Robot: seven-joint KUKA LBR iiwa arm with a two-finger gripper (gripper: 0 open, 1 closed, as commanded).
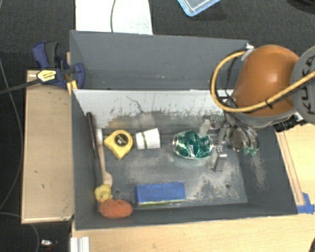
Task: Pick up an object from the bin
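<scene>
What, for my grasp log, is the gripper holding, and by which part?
Cannot tell: the gripper sits right beside the crumpled shiny green wrapper mid-bin.

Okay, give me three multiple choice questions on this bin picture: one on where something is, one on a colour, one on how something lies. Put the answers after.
1. Where is the yellow tape measure?
A) against the back wall
B) in the right corner
C) just left of the white cylinder

2. What colour is the crumpled thing beside the gripper?
A) red
B) green
C) white

3. How is the blue block?
A) lying flat on the bin floor
B) lifted clear
C) leaning on the back wall

Answers: C, it lies by the cylinder's left end. B, it is plainly green. A, it rests flat near the view's bottom wall.
</scene>
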